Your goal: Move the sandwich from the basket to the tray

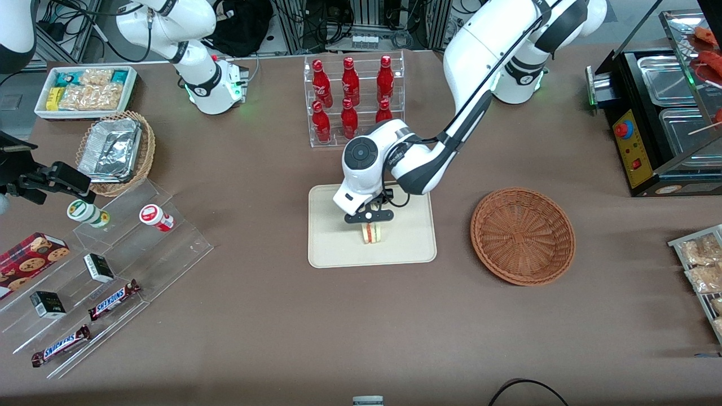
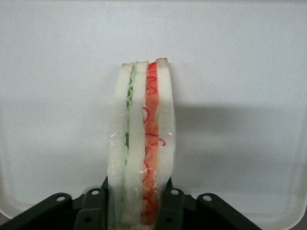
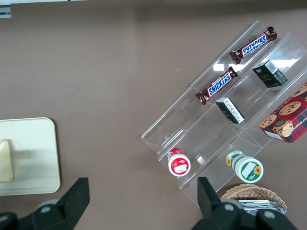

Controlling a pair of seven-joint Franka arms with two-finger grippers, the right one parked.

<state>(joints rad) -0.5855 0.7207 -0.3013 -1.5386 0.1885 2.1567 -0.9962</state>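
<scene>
Sandwich (image 1: 371, 233) is standing on its edge on the cream tray (image 1: 406, 248), and the left gripper (image 1: 369, 221) is opening to release it from between both fingers (image 2: 171, 201) from above. Reddish-brown basket (image 1: 523, 235) is sitting empty at three o'clock from the tray, apart from it.

White glossy arm, black joints, black gripper (image 1: 370, 224)
</scene>
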